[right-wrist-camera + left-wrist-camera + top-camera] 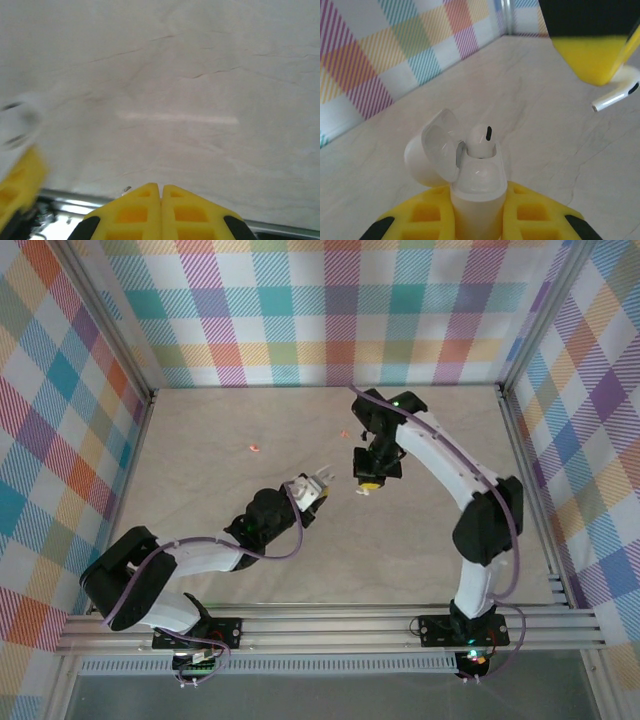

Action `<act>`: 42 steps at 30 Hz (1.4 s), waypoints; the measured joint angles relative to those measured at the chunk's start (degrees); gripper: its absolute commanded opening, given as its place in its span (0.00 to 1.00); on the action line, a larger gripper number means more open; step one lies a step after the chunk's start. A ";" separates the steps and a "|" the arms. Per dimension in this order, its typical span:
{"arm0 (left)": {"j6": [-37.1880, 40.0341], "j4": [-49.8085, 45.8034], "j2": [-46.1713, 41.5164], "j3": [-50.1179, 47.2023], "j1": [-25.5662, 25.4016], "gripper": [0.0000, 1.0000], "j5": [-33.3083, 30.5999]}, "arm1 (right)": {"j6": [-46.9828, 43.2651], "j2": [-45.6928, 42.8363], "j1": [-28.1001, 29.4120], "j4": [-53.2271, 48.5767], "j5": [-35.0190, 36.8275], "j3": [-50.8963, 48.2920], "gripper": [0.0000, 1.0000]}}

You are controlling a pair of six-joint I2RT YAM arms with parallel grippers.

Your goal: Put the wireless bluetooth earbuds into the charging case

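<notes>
— Over the middle of the table (pixel 200 495), lifted clear of the surface: left gripper (pixel 311 491), yellow fingers clamped on the white charging case (pixel 477 192).
— Upright?
— Upright between the fingers, with the lid (pixel 436 150) swung open and hanging off to the left in the left wrist view.
— Anything inside?
— One white earbud (pixel 481 141), seated in the case, rounded head standing proud of the rim, a small black oval slot facing the camera.
— And on the other side?
— Right gripper (pixel 367 486), just beside the left one, toward the right edge, with a gap between. Yellow fingers pressed together, seam closed in the right wrist view. Pinched at the very tip on the second white earbud (pixel 612 98), going by the left wrist view: head tucked behind the yellow tip, stem poking out down and to the left, a dark mark on its side.
— Touching the case?
— No. Apart from it, up and to the right.
— And the pink ones?
— Lying on the table toward the far edge: first pink earbud (pixel 254 448) left of the middle, second pink earbud (pixel 345 433) near the middle of that edge, just beside the right arm. Too small to tell how either lies.
</notes>
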 measured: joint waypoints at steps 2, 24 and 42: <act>-0.15 -1.73 -1.40 -1.25 0.00 0.00 -1.55 | -2.14 4.55 -1.20 0.39 1.25 -0.81 0.00; 0.90 -13.92 -15.74 -5.73 0.04 0.00 -4.83 | -11.89 24.37 -2.91 0.87 6.40 8.02 0.43; 0.90 -17.70 -17.40 -5.73 0.04 0.00 -1.53 | 15.10 -2.51 -6.97 36.83 -7.76 -33.55 0.25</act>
